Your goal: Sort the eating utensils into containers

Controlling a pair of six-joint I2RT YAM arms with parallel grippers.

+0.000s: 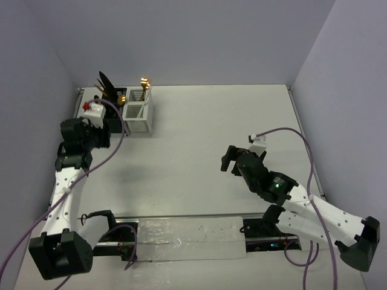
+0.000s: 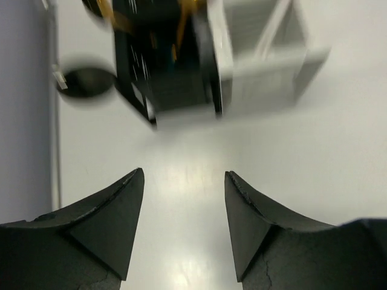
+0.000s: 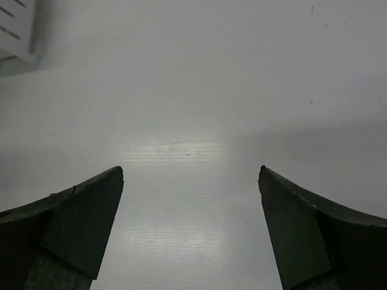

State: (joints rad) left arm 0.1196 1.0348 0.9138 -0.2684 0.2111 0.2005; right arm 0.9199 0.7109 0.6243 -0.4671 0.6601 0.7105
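now, the eating utensils (image 1: pixel 144 83) stand upright in the containers, gold heads poking out of the white caddy (image 1: pixel 138 115) and dark pieces fanning up out of the black caddy (image 1: pixel 113 103). the two caddies touch side by side at the far left corner of the table (image 1: pixel 211 121), the black one on the left. in the left wrist view both are blurred, with gold and dark shapes showing in the black one.

the left gripper (image 2: pixel 184 172) hovers just on the near side of the black caddy, its fingers (image 2: pixel 115 211) spread apart with only bare tabletop between them. the right gripper (image 3: pixel 190 169) is well apart from the caddies, over the middle-right of the table, spread wide with only tabletop between its tips. a corner of the white caddy shows at the top left of the right wrist view. a pale glossy strip (image 1: pixel 187 238) lies along the near edge between the two arm bases.
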